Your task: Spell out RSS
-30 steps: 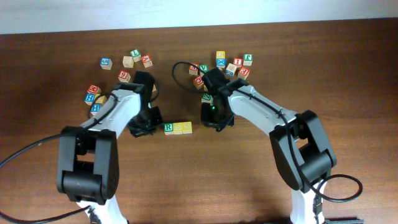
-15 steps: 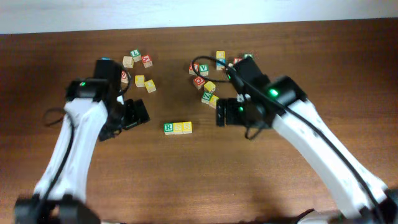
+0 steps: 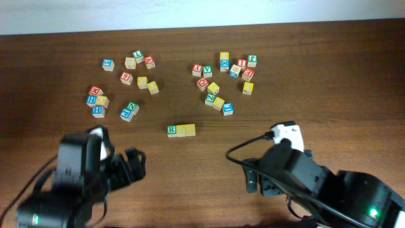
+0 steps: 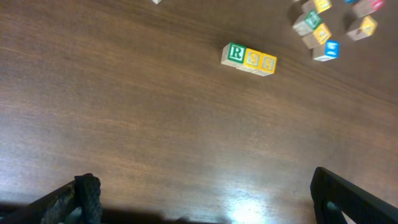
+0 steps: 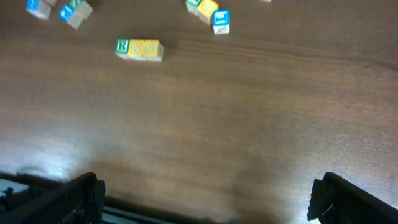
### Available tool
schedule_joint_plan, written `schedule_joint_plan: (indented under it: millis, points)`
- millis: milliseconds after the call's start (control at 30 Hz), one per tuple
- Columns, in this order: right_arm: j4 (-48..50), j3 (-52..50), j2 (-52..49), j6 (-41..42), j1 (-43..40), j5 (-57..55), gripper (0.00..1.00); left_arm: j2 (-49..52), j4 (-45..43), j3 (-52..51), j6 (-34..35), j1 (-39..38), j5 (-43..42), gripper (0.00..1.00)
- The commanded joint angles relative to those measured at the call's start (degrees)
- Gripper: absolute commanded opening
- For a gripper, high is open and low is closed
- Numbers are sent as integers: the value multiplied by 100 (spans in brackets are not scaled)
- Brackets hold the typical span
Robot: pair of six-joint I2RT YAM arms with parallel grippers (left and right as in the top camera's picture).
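The RSS row [image 3: 181, 130] lay mid-tabletop [image 3: 316, 95], long axis nine-to-three seen from above, at two o'clock from the spread, empty left fingers [image 4: 84, 196] and ten o'clock from the equally released right fingers [image 5: 81, 193].

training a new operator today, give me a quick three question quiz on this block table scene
1. Multiple choice: what colour is the face of the R cube? A red, B green, C blue.
2. True or false: the left gripper holds a cube.
3. Count: how many yellow cubes sit in line with the R cube, touching?
Key: 1 B; 2 false; 3 two.
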State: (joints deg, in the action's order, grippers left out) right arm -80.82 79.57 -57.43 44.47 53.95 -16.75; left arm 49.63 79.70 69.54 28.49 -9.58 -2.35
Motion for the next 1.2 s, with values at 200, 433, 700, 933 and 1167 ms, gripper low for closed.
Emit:
schedule_joint_plan:
  millis: [200, 433, 700, 933, 1167]
  points:
    - [0, -83, 20, 214, 42, -326, 98, -776, -59, -446, 192, -26, 20, 99]
    - [0, -83, -227, 214, 42, -326, 98, -776, -48, -446, 190, -26, 24, 99]
    - [0, -83, -772, 214, 42, -621, 98, -776, -48, -446, 190, -26, 24, 99]
    - [-20, -83, -968, 212, -219, -898, 98, -776, -48, -446, 190, -26, 24, 99]
    - [485, -111, -675, -153, -1950, -367, 98, -776, -48, -446, 190, -26, 24, 99]
